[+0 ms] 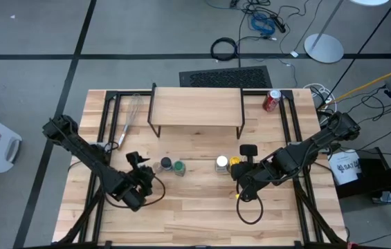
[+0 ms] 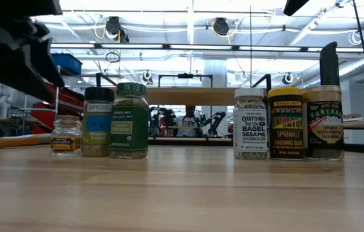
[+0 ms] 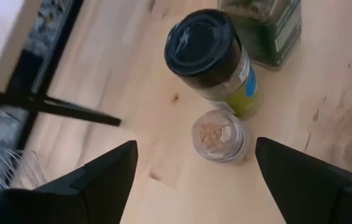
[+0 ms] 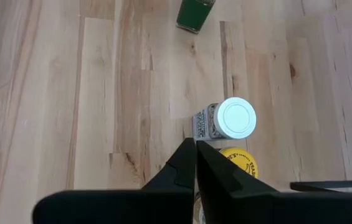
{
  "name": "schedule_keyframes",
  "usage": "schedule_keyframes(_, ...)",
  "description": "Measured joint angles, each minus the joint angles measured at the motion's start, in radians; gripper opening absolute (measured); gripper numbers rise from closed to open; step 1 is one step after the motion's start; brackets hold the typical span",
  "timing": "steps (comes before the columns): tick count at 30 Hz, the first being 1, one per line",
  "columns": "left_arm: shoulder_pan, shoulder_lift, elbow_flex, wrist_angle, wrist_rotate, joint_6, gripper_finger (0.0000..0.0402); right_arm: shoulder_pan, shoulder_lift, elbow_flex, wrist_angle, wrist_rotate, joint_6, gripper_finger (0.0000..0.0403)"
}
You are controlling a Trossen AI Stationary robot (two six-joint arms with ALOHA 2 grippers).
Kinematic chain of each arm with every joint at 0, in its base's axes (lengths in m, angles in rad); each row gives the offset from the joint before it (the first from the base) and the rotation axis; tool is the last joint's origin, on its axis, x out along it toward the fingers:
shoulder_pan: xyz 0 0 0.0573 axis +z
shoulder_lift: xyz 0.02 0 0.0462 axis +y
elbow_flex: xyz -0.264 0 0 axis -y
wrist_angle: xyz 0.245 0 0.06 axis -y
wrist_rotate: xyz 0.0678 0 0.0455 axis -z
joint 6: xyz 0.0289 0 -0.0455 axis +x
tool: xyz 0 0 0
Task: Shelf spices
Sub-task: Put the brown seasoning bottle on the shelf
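In the high view's lower left, the left gripper (image 1: 138, 164) hangs over the counter (image 1: 195, 214) with its fingers (image 3: 110, 171) spread wide and empty. Just beyond them, between the tips in the left wrist view, stands the small clear jar (image 3: 220, 134), upright, its long axis vertical; the dark-lidded jar (image 3: 210, 53) touches it behind, the green-lidded jar (image 1: 178, 166) beside. The left arm is clearly nearer this cluster. Right of centre, the right gripper (image 1: 240, 173), fingers shut on nothing, sits by the white-lidded jar (image 1: 221, 162) and yellow jar (image 1: 234, 163). Farthest, at upper centre, the shelf (image 1: 196, 108) holds 0 jars.
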Motion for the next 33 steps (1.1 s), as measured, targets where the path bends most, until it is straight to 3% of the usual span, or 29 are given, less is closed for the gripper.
schedule_keyframes(4,0.0,0.0,0.0,0.005,0.001,0.101,0.0336,0.0,0.0,0.0,0.0,0.0,0.0,0.0)
schedule_keyframes(9,0.001,0.0,0.011,0.03,0.125,-0.028,0.0336,0.0,0.0,0.0,0.001,0.0,0.0,0.0)
schedule_keyframes(14,0.001,-0.047,0.013,0.104,0.13,0.069,0.0336,0.0,0.0,0.0,0.008,0.0,0.001,0.0)
schedule_keyframes(18,0.011,-0.169,0.014,0.062,0.102,0.162,0.0336,0.0,0.0,0.0,0.008,0.0,0.002,0.0)
schedule_keyframes(22,0.013,-0.366,0.008,-0.001,0.094,0.171,0.0336,0.0,0.0,0.0,0.008,-0.001,0.0,0.0)
schedule_keyframes(27,0.012,-0.551,-0.098,0.128,0.084,0.207,0.0336,0.0,0.0,0.0,0.007,-0.001,-0.01,0.0)
schedule_keyframes(33,0.012,-0.583,-0.277,0.316,0.106,0.215,0.0336,0.0,0.0,0.0,0.014,0.0,-0.012,0.0)
